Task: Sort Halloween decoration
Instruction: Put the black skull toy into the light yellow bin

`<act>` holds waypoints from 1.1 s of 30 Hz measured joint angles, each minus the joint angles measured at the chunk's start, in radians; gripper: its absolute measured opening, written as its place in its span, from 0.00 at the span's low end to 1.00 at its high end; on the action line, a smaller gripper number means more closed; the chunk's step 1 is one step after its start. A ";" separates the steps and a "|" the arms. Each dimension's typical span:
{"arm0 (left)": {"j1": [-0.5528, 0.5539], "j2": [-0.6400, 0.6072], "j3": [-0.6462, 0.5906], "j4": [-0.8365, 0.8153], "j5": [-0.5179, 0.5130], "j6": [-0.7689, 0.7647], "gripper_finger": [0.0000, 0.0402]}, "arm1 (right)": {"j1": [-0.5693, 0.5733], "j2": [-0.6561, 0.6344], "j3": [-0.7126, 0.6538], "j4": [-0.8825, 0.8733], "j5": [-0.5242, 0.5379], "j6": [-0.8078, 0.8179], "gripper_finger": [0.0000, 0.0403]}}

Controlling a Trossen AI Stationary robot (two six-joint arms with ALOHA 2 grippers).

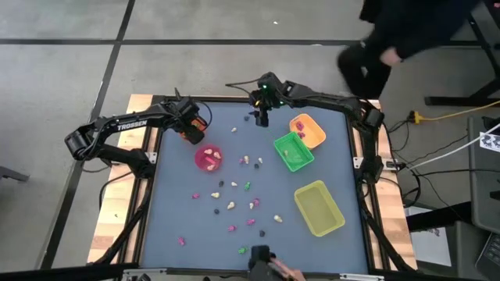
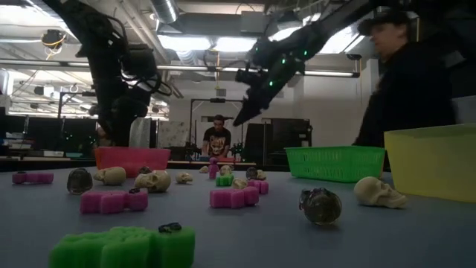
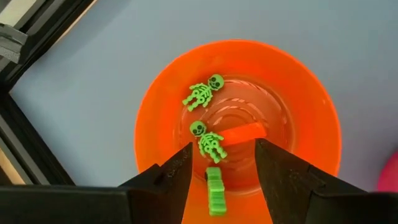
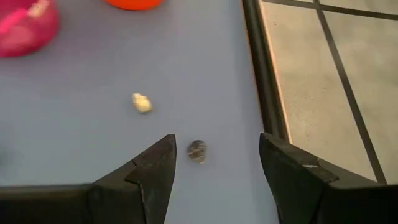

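Observation:
My left gripper [image 1: 192, 131] hangs open over the orange cup [image 3: 239, 115] at the table's far left. Two green skeletons [image 3: 204, 93] lie in the cup, and a green trinket [image 3: 215, 190] shows between the fingers, apart from both. My right gripper [image 1: 260, 119] is open above the table near its far edge, fingers slanting down. A dark trinket [image 4: 197, 150] lies on the table between its fingertips, untouched, with a cream one [image 4: 142, 102] beyond. Pink, cream, green and dark trinkets [image 1: 248, 204] lie scattered over the middle and near parts of the table.
A pink cup [image 1: 208, 158] with trinkets stands next to the orange cup. An orange tray [image 1: 307, 129], a green tray [image 1: 294, 151] and a yellow tray [image 1: 319, 207] line the right side. The table's raised far edge [image 4: 261, 93] runs close by my right gripper. A person [image 1: 391, 39] stands beyond the far right corner.

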 joint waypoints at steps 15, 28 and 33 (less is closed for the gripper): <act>-0.046 0.000 0.000 0.005 0.000 -0.017 0.39 | -0.045 0.139 0.000 0.112 -0.125 -0.051 0.57; -0.047 0.000 0.000 0.005 0.000 -0.053 0.39 | -0.052 0.186 0.000 0.133 -0.172 -0.077 0.57; -0.047 0.000 0.000 0.021 0.000 -0.053 0.39 | -0.053 0.186 0.000 0.130 -0.172 -0.077 0.57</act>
